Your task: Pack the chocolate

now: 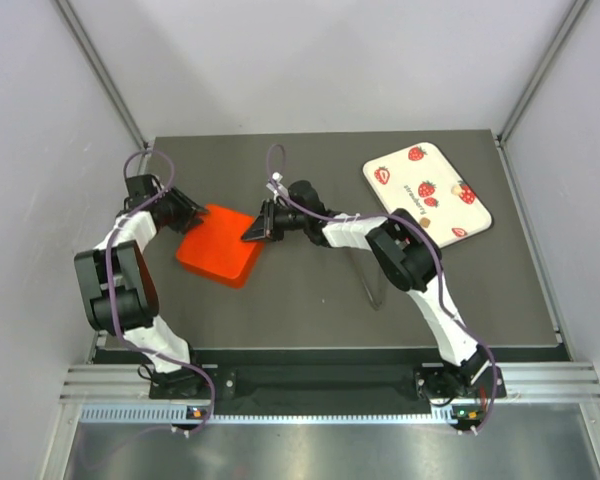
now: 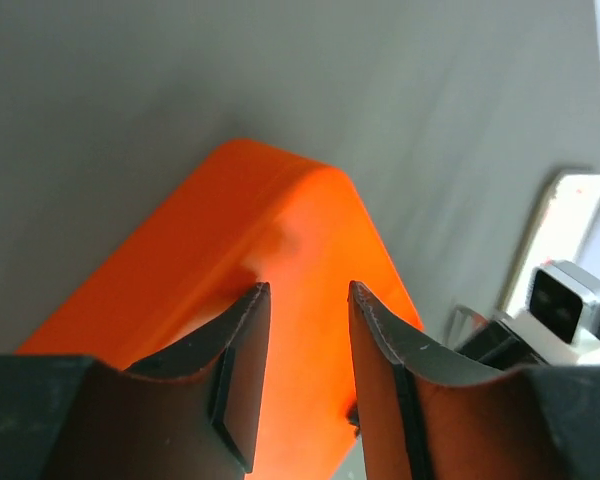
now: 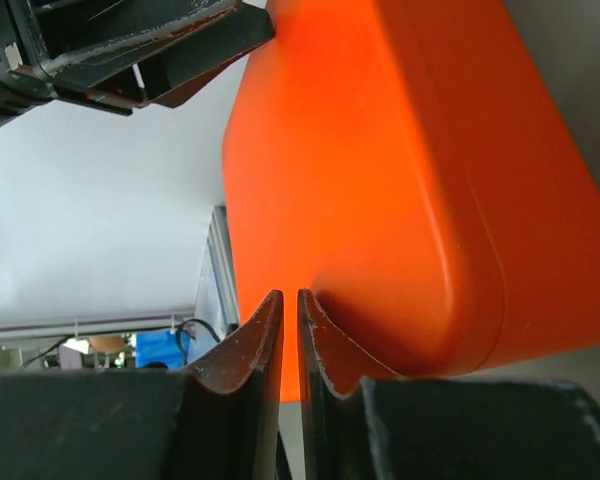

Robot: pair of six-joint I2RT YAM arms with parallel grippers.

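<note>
The orange-red box (image 1: pixel 218 247) lies closed on the dark table, left of centre. My left gripper (image 1: pixel 187 213) is at its far-left corner, open, with its tips (image 2: pixel 309 290) just above the box's lid (image 2: pixel 280 250). My right gripper (image 1: pixel 252 230) is at the box's right edge, its jaws nearly together (image 3: pixel 290 295) against the box's rounded corner (image 3: pixel 400 150). A tiny dark brown chocolate (image 1: pixel 431 201) and a pale cream one (image 1: pixel 443 187) lie on the strawberry-print tray (image 1: pixel 400 175). Whatever the box holds is hidden.
The tray sits at the back right of the table, with the right arm over its front-left edge. The left gripper's fingers (image 3: pixel 130 50) show at the top of the right wrist view. The right wrist's camera (image 2: pixel 570 300) shows at the right of the left wrist view. Grey walls enclose the table.
</note>
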